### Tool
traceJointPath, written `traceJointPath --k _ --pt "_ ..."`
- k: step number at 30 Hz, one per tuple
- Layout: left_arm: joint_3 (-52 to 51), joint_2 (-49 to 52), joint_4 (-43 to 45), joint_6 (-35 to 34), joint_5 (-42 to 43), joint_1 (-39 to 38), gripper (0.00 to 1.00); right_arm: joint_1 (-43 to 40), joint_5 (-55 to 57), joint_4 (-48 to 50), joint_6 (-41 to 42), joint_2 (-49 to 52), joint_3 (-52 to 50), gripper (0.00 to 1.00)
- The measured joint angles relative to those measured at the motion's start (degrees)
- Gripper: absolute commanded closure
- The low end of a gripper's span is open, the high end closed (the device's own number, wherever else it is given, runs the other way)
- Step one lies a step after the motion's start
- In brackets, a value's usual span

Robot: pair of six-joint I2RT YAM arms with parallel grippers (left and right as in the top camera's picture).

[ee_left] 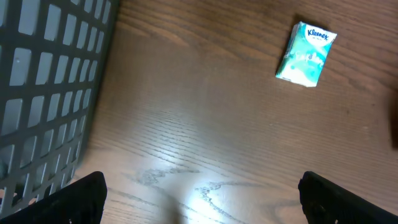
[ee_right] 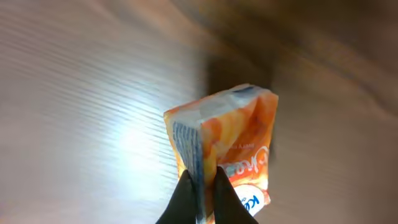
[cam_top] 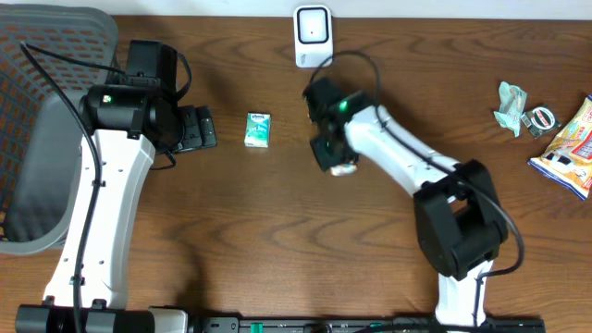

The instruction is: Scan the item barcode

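Our right gripper (ee_right: 202,190) pinches the orange packet (ee_right: 236,137) by its edge, which looks light, soft and slippery, while our left gripper (ee_left: 202,199) hangs spread.

We see a dark brown wood-grain bench (cam_top: 277,240); a bright glare patch (ee_left: 205,190) lies on its surface.

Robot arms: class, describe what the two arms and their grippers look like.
Both arms have white links with black joint housings. The left arm carries a black cable; the right arm shows a green light near its wrist. The left gripper and right gripper are both black.
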Motion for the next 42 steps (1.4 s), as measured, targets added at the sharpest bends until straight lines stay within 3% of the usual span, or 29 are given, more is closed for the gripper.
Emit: traceJointPath --k 7,15,19,23,28,32,33,42 --pt "0.00 0.00 0.04 0.00 0.00 0.00 0.02 -10.29 -38.64 -0.13 -8.59 -0.02 3.28 0.99" --pt "0.00 0.00 0.07 0.00 -0.02 0.00 0.02 -18.60 -56.17 11.26 -9.42 0.00 -13.03 0.99" --pt "0.00 0.00 0.04 0.00 0.00 0.00 0.02 -23.21 -54.10 11.67 -8.33 0.00 -16.46 0.89" --pt "0.00 0.00 0.07 0.00 0.00 0.00 0.02 -27.28 -47.71 5.60 -7.65 0.00 -13.55 0.78" --pt "0.00 0.00 0.07 0.00 0.00 0.00 0.02 -28.65 -37.44 -2.75 -7.43 0.00 -6.34 0.82" --pt "0.00 0.00 0.04 0.00 0.00 0.00 0.03 -28.22 -33.07 -5.16 -7.41 0.00 -3.63 0.95" --pt "0.00 0.00 0.07 0.00 0.00 0.00 0.02 -27.82 -33.14 -5.57 -7.69 0.00 -3.32 0.99" --pt "0.00 0.00 0.04 0.00 0.00 0.00 0.02 -23.91 -43.34 -9.31 -11.72 -0.07 2.14 0.99"
